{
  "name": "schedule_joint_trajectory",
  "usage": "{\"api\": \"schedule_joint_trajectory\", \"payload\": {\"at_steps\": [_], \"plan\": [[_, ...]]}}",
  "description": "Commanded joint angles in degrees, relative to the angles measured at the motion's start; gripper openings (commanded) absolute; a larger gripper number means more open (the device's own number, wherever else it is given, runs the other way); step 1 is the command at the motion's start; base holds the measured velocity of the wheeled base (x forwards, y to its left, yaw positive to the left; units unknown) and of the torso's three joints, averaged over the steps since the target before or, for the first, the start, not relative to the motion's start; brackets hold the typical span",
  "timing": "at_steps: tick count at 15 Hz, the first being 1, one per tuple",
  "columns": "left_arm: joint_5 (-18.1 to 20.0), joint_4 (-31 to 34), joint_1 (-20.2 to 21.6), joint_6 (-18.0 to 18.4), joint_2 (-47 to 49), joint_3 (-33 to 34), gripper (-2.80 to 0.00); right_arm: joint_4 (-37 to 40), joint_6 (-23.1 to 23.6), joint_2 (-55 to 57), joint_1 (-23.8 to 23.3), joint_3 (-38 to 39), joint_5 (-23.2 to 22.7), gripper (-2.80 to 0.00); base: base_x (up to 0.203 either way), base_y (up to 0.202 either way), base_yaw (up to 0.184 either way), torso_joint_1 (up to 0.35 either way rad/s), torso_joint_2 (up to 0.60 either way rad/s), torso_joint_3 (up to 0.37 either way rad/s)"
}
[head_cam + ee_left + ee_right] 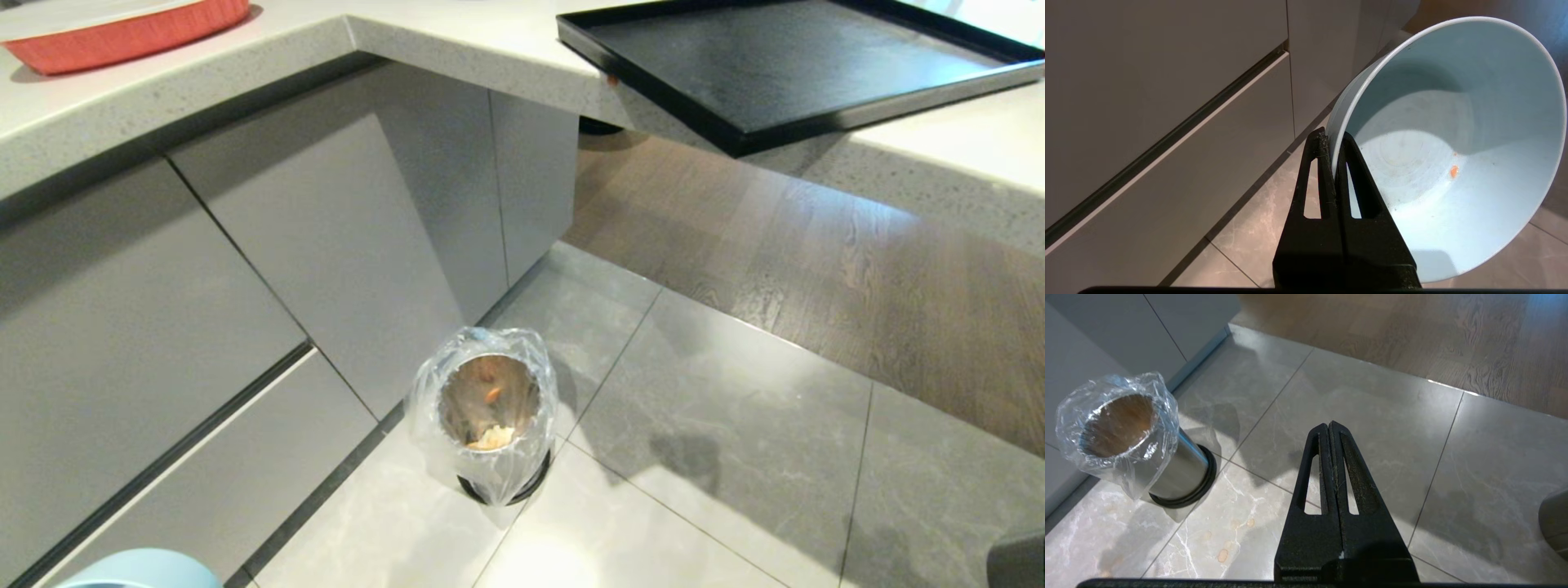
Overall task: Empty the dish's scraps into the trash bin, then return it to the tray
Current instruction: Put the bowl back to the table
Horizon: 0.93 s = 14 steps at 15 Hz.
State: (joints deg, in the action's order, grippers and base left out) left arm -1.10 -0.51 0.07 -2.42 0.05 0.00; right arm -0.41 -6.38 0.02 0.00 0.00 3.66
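While the left pincer (1334, 141) is pinching the rim of the dish (1453, 163), one finger inside and one outside, the pale blue bowl is tilting on its side low at the near left of the scene, beside the grey cabinet drawers (1167, 102). Only its rim is peeking into the head view (139, 569) at the near left corner. Inside, the dish is looking almost clean, with a single small orange speck (1453, 171) clinging to its whitish wall.

On the grey floor tiles (718, 425), the trash bin (490, 412) is standing upright just beside the cabinet corner, its clear bag folding over the steel rim. Some scraps (492, 438) are lying inside it, pale bits low down and an orange piece higher up.

Far right, the tray (784, 73) is sitting bare on the pale counter (963, 155), with one corner overhanging the edge. A red oval dish (122, 33) is resting on the counter at far left.

Over the tiles to the right of the bin, the right pincer (1329, 426) is hanging with fingers pressed together, gripping nothing.
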Motion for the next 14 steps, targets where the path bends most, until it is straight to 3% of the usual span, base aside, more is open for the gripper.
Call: {"api": "schedule_joint_trajectory", "payload": {"at_steps": [1,14], "plan": [[0.0,0.0,0.0,-0.1,0.0,0.0,-2.8,0.0,0.0,0.0,0.0,0.0,0.0,-2.8,0.0,0.0,0.0,-0.003,0.0,0.204],[0.0,0.0,0.0,-0.1,0.0,0.0,-2.8,0.0,0.0,0.1,0.0,0.0,0.0,-2.8,0.0,0.0,0.0,0.001,0.0,0.2]]}}
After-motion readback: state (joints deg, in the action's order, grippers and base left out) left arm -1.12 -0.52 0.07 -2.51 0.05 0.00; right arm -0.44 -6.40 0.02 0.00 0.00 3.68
